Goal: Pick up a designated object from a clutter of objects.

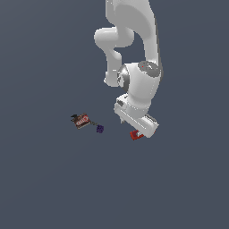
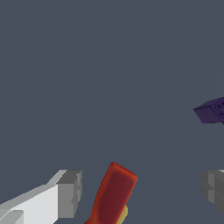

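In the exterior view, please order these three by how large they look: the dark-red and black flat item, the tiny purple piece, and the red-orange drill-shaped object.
1. Dark-red and black flat item.
2. Red-orange drill-shaped object: the gripper hides most of it, so its rank is unsure.
3. Tiny purple piece.

On the desk (image 1: pixel 44 179), the drill-shaped object (image 1: pixel 136 134) lies under the arm's jaws; the purple piece (image 1: pixel 100 129) and flat item (image 1: pixel 81 120) sit toward the exterior view's left.
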